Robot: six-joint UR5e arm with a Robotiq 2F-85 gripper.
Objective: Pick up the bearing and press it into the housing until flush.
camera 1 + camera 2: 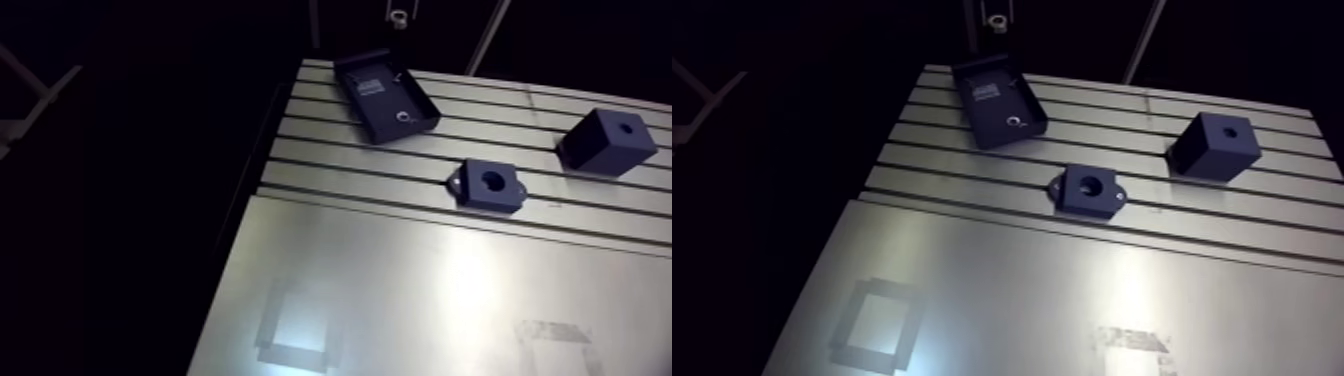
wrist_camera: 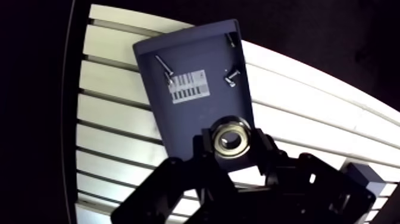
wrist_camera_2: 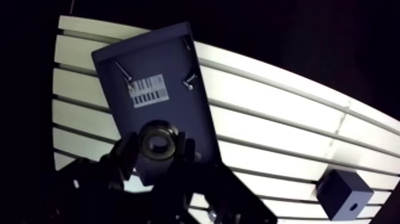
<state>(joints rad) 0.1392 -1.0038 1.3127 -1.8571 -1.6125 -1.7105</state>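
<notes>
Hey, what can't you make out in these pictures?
Gripper: arm view, cut off by the top edge, tiny.
Tray floor beneath the bearing: wrist view, hidden by bearing and gripper.
Tray label: wrist view, print too small.
Housing bore depth: arm view, too dark.

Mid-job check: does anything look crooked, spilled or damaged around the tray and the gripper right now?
Nothing looks damaged or spilled. The tray lies askew to the slots of the table, and a few loose screws are scattered in it around its label. The bearing sits centred in the gripper, over the tray.
</notes>
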